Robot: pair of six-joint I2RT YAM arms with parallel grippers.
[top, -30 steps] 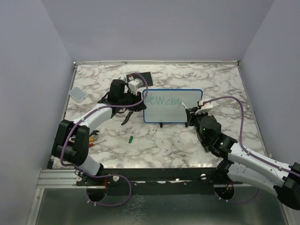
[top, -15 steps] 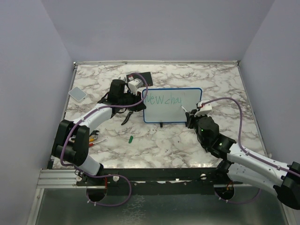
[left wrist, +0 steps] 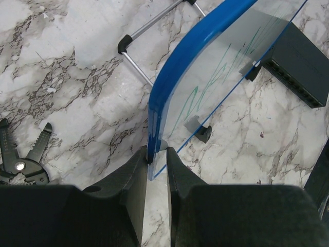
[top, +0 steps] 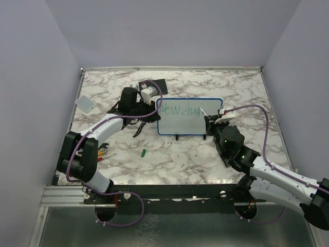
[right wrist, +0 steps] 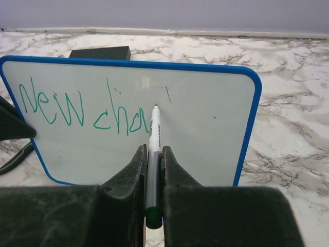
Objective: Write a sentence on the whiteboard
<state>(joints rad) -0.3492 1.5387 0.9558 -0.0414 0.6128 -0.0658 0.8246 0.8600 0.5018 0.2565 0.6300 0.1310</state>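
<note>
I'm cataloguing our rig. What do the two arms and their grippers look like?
Both the left arm and right arm pair smooth white links with bulky black joint housings. A purple cable runs along each. Small green lights glow on the right arm's housings. The left gripper and right gripper have matte black, blocky fingers tapering to blunt tips.
</note>
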